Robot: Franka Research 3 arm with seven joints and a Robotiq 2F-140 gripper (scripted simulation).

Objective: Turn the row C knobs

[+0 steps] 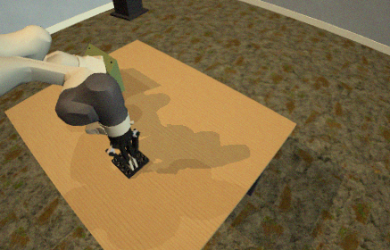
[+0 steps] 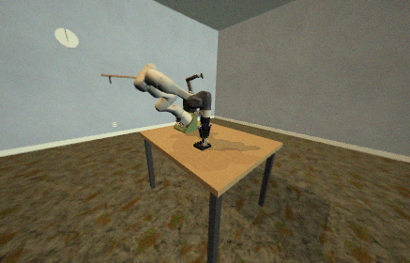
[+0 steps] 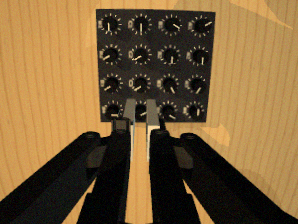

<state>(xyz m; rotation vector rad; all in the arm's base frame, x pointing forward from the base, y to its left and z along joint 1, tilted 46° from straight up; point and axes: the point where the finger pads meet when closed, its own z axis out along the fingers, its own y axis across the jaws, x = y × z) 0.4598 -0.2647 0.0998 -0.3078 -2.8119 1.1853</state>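
Observation:
The black knob box (image 1: 130, 171) (image 2: 202, 148) (image 3: 154, 66) stands on the wooden table (image 1: 205, 112) (image 2: 235, 160). In the wrist view it shows a four-by-four grid of dark knobs with white lines. My gripper (image 1: 127, 157) (image 2: 203, 139) (image 3: 140, 112) points straight down at the box. Its two fingers are closed on either side of one knob. In the wrist view that knob is in the nearest row, second from the left. Most of this knob shows between the fingers, with its white line, but I cannot read its name.
A green plate (image 1: 115, 71) (image 2: 189, 126) stands at the arm's base at the back of the table. The arm reaches low over the table's left part. A black stand (image 1: 128, 8) is on the floor beyond the table.

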